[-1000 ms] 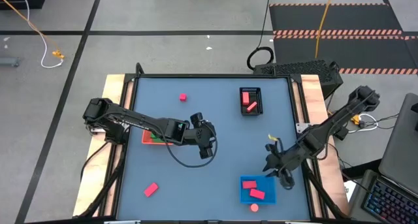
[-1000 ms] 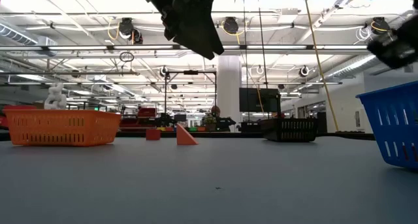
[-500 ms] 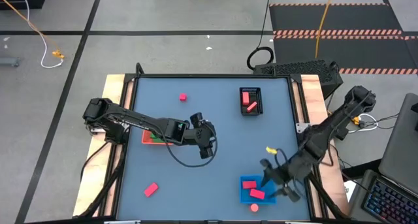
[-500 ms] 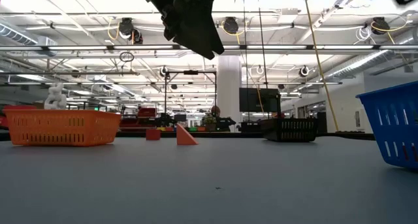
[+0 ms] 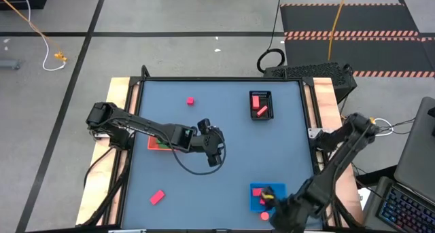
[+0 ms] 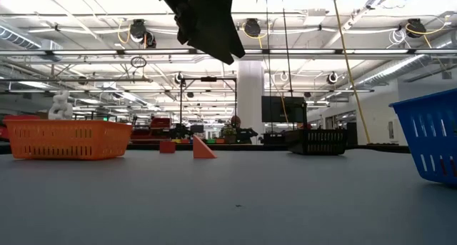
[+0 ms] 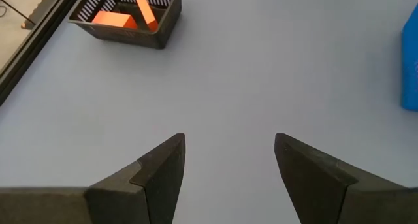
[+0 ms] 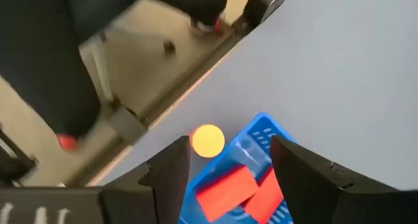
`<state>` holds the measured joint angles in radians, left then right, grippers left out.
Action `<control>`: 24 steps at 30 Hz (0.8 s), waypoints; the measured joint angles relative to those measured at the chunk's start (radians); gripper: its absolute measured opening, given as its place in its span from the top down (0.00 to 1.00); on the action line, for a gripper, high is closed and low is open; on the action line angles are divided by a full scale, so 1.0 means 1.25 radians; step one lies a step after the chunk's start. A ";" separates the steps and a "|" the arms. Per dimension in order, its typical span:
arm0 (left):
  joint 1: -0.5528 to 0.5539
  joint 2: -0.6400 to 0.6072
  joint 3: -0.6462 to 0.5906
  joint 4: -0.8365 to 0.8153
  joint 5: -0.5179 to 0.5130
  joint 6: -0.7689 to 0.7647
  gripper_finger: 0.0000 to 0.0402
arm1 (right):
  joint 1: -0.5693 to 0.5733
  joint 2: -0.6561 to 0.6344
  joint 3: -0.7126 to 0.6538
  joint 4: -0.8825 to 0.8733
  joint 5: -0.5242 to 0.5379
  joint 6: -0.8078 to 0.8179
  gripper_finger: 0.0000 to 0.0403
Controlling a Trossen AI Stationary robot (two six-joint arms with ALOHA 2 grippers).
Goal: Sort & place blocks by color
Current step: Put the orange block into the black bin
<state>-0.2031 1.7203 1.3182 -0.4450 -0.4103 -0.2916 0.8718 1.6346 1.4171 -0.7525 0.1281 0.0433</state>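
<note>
Right now the right gripper [image 5: 272, 200] hovers over the blue tray [image 5: 254, 204] at the near right of the bench [image 5: 224, 145], its fingers [image 8: 171, 172] spread apart and holding nothing. Two red blocks [image 8: 225, 192] lie inside that tray, and a small round orange piece [image 8: 208, 140] sits on the bench just beside its near edge. By the look of it, reaching for the round piece is the step in hand. The left gripper [image 5: 212, 146] waits mid-bench, its fingers [image 7: 159, 173] parted and empty. Loose blocks remain: a red cube [image 5: 190, 101] at the far side and a red bar [image 5: 157, 197] at the near left. The black tray [image 5: 261, 114], far right, holds two more red pieces. Next, one arm probably needs to reach a loose block and close on it squarely.
</note>
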 joint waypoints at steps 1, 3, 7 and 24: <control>0.000 0.000 0.000 0.000 0.000 0.000 0.40 | -0.001 0.018 0.012 -0.016 0.000 -0.017 0.48; 0.000 0.000 0.000 0.000 0.000 0.000 0.41 | -0.006 0.044 0.026 -0.041 -0.003 -0.043 0.48; -0.002 0.000 0.000 -0.001 0.000 0.000 0.41 | -0.014 0.070 0.028 -0.042 -0.065 -0.052 0.48; -0.001 0.000 0.000 -0.001 0.000 -0.076 0.41 | -0.015 0.119 0.028 -0.038 -0.106 -0.384 0.48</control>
<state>-0.2043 1.7206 1.3182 -0.4465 -0.4103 -0.3870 0.8536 1.7828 1.4525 -0.7999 -0.0050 -0.4365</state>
